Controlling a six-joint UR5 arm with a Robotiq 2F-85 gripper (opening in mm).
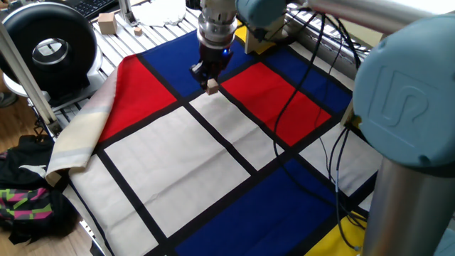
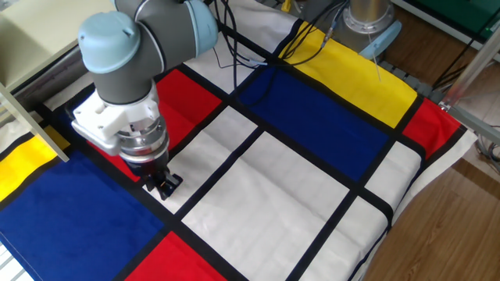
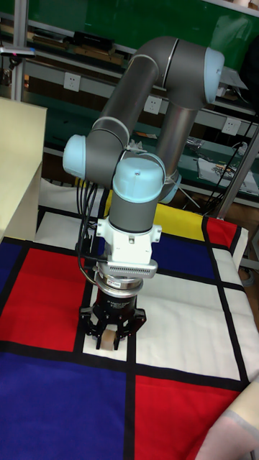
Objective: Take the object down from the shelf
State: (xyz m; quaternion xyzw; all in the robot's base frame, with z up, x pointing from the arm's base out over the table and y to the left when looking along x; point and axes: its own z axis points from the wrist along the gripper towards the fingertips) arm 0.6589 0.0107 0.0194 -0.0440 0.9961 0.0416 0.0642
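Tan block (image 3: 108,340) sits between your tool's (image 3: 109,343) opening fingers, seemingly on the patterned cloth (image 2: 297,203), well clear of the shelf (image 3: 18,165) at far left, ready for letting go

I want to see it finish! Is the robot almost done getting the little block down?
Nearly. The tiny tan wooden block is already off the cream wooden shelf, between the black gripper's opening jaws on the checked red, white and blue cloth. Left: finish opening the jaws and move away.
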